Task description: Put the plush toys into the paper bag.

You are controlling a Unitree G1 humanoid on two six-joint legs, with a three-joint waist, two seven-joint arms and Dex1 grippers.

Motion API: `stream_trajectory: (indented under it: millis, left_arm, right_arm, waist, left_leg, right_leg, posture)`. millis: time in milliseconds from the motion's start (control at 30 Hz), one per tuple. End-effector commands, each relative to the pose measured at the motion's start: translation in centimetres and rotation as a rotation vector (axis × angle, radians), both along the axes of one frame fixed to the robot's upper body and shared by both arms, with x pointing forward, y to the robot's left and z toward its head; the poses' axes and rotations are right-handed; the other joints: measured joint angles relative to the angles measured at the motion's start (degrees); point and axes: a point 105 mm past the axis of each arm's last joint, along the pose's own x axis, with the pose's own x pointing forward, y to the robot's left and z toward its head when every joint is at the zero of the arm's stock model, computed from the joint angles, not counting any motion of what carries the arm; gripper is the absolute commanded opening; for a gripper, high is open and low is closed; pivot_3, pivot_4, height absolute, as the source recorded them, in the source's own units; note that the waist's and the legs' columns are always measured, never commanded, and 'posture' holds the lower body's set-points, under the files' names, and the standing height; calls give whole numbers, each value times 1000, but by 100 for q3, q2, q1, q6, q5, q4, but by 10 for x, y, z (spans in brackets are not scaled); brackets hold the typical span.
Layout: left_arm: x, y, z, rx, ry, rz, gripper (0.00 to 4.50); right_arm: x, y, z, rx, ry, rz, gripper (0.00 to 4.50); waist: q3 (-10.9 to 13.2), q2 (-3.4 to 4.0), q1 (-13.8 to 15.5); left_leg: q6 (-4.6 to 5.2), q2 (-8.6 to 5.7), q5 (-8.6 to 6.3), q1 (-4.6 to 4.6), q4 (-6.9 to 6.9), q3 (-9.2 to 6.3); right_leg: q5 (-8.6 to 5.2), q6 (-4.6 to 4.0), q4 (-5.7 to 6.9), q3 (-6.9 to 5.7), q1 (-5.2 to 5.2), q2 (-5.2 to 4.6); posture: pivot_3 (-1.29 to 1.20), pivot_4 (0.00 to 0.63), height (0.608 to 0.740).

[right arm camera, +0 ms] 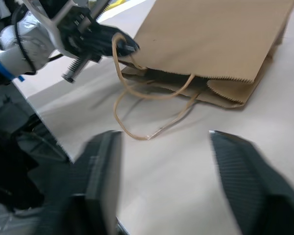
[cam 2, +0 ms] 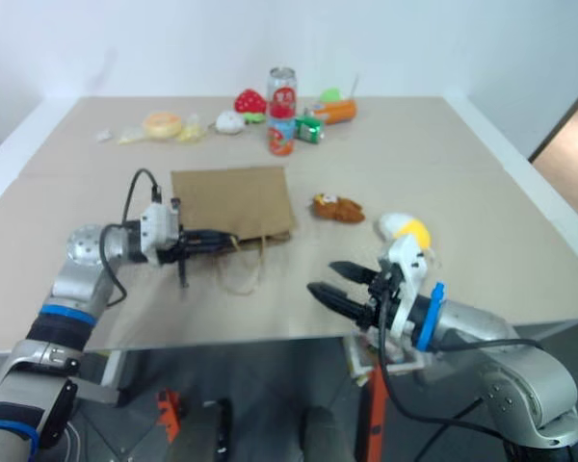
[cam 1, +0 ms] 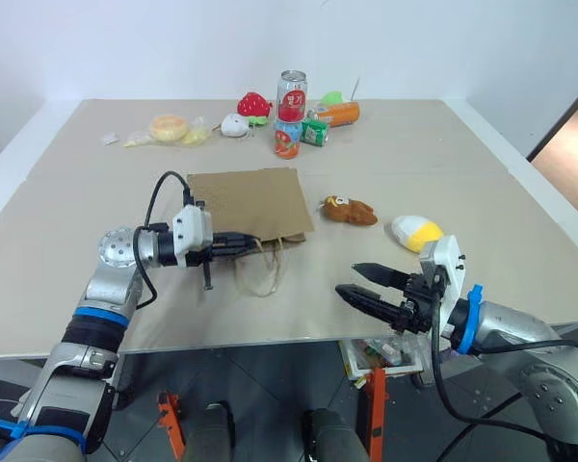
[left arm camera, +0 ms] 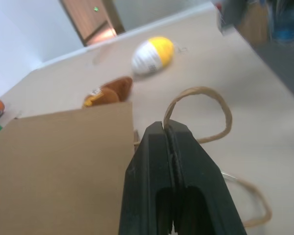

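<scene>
The paper bag [cam 1: 249,202] lies flat on the table, its mouth toward me and its two loop handles spread in front of it. My left gripper [cam 1: 255,243] points level to the right and is shut on one handle [left arm camera: 198,93], whose loop rises from the fingertips [left arm camera: 164,129]. A brown bear plush toy [cam 1: 349,210] lies just right of the bag. The yellow-and-white egg plush toy [cam 1: 416,232] sits farther right. Over the table's front edge hangs my right gripper [cam 1: 347,278], open and empty, pointing toward the bag [right arm camera: 215,39].
Along the table's far side stand a tall red can [cam 1: 292,94], a small can [cam 1: 286,141], a green pack [cam 1: 315,132], a red strawberry toy [cam 1: 254,104], a small white round toy [cam 1: 235,125] and a yellow bun-like item [cam 1: 169,127]. The front edge [cam 1: 270,342] is close to my arms.
</scene>
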Motion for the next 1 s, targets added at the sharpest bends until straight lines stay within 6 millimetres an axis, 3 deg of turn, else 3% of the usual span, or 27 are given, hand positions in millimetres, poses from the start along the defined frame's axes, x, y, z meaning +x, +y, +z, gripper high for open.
stream_trajectory:
  millis: [33, 133, 167, 267, 433, 633, 900, 1000]
  left_arm:
    - [-6, -7, 34, -151, 74, -2, 0]
    - [-7, -11, 41, -176, 108, 0, 0]
    - [-8, -13, 45, -196, 122, 1, 0]
    - [-9, -17, 56, -249, 175, 8, 0]
    - [-12, -26, 74, -323, 278, -11, 0]
    - [-12, -30, 86, -391, 368, -5, 0]
    - [-15, -36, 82, -364, 370, -2, 0]
    - [-16, -37, 84, -384, 376, -5, 0]
  right_arm:
    - [0, -1, 17, 52, -73, 9, 1286]
    - [2, 2, 21, 66, -88, 19, 190]
    - [3, 4, 21, 70, -94, 24, 72]
    - [10, 12, 21, 75, -108, 23, 72]
    - [46, 40, 4, -13, -127, -38, 72]
    - [79, 70, 3, -35, -179, -92, 72]
    - [102, 104, 6, -56, -222, -100, 72]
    - [112, 113, -4, -113, -191, -125, 72]
  waist:
    - [0, 0, 0]
    - [0, 0, 0]
    - [0, 0, 0]
    - [0, 0, 0]
    - [1, 0, -26]
    - [2, 1, -22]
    - [2, 2, -20]
    - [3, 2, -22]
  left_leg:
    - [0, 0, 0, 0, 0, 0]
    - [0, 0, 0, 0, -1, -1]
    - [0, 0, 0, 0, -1, -2]
    - [0, 0, 0, 0, 0, -5]
    - [0, 0, 0, 2, 0, -7]
    - [1, 0, 1, 0, -1, -25]
    - [2, 0, 1, -5, -6, -45]
    - [2, 0, 1, -5, -6, -46]
  right_leg:
    - [0, 0, 0, 0, -1, 0]
    - [-3, 5, 0, 0, 0, 1]
    - [-3, 5, 0, 0, -1, 2]
    - [-3, 5, 0, 0, 1, 2]
    - [-2, 4, 0, 1, 2, 5]
    - [-1, 3, 2, 1, -2, 18]
    - [-8, 12, 3, 2, 0, 35]
    - [-7, 10, 4, 2, 0, 37]
  posture:
    - [0, 150, 740]
    - [0, 150, 740]
    - [0, 150, 740]
    - [0, 150, 740]
    - [0, 150, 740]
    - [0, 150, 740]
    - [0, 150, 740]
    - [0, 150, 740]
